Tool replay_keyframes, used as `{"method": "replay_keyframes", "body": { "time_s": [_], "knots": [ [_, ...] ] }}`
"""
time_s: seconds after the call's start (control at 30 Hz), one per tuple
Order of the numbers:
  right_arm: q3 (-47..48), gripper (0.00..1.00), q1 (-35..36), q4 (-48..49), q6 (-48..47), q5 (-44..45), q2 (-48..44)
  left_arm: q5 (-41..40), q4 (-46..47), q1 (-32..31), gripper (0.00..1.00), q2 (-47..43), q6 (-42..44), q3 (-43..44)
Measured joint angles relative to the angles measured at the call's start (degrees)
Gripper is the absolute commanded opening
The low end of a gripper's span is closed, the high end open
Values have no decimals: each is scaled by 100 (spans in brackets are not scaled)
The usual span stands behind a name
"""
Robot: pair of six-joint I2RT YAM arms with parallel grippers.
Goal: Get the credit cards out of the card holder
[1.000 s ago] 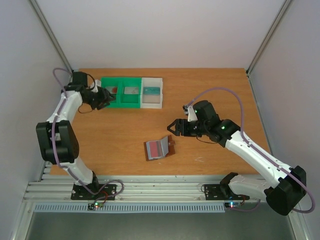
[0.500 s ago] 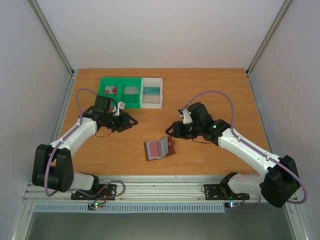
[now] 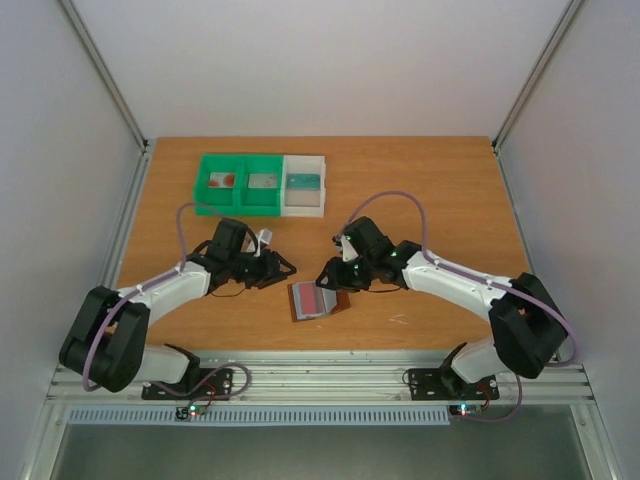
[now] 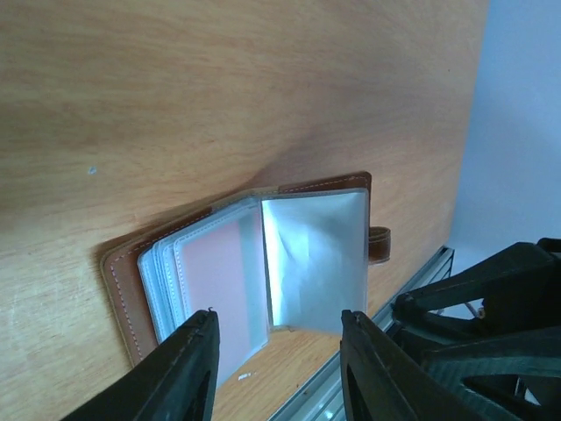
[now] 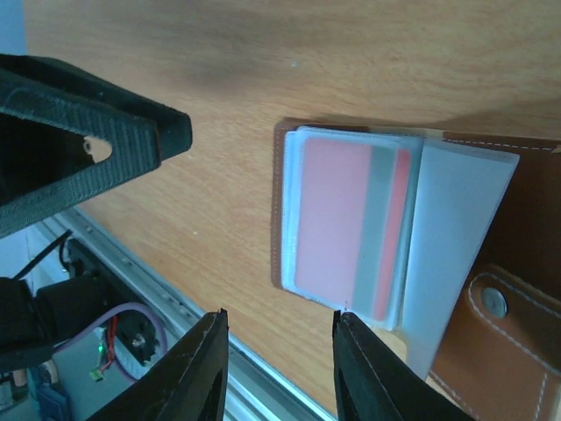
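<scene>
Plainly, the left gripper [image 3: 284, 268] and right gripper [image 3: 326, 277] are both gaping partway, gripping nothing, flanking the card holder [image 3: 318, 299], which is lying open on the table [image 3: 430, 180], a red credit card [image 5: 344, 224] showing.

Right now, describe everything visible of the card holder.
The card holder is a small brown leather bifold with pale stitching. It lies open on the wooden table, toward its near middle. Inside sits a stack of clear plastic sleeves with one leaf lifted. The top sleeve shows a red card with a grey stripe. A leather tab with a round snap stud sticks out at one side. Nothing is seen gripping it.
</scene>
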Motion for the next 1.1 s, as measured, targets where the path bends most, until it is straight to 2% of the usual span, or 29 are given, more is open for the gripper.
{"method": "replay_keyframes", "body": {
  "time_s": [0.2,0.53,1.1],
  "knots": [
    [0,25,31,116,11,118,529,24,828,-52,34,345,-391,-435],
    [-11,22,31,256,-83,352,975,221,1930,-85,28,1119,-798,-647],
    [-127,18,31,649,-179,348,1386,328,2492,-96,27,1762,-828,-647]
  ]
}}
